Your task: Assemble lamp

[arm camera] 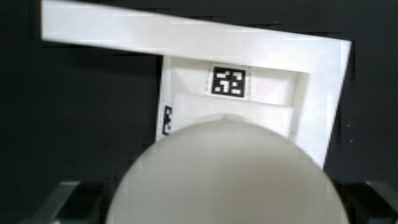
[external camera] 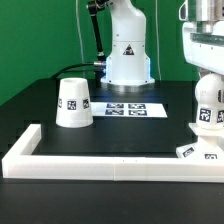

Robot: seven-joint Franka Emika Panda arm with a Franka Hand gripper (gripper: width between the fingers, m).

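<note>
My gripper (external camera: 207, 84) is at the exterior view's right, shut on the white ball-shaped bulb (external camera: 207, 108), and holds it upright on the flat square base (external camera: 196, 152). In the wrist view the bulb (arm camera: 222, 170) fills the foreground between the dark fingers (arm camera: 64, 200). Beyond it the base (arm camera: 249, 95) shows one tag and lies in the corner of the white border (arm camera: 178, 35). The cone-shaped shade (external camera: 75, 103) stands on the black table at the exterior view's left, apart from the gripper.
The long white L-shaped border (external camera: 100, 161) runs along the table's front and left edge. The marker board (external camera: 125, 108) lies in the middle. The big white robot body (external camera: 128, 50) stands at the back.
</note>
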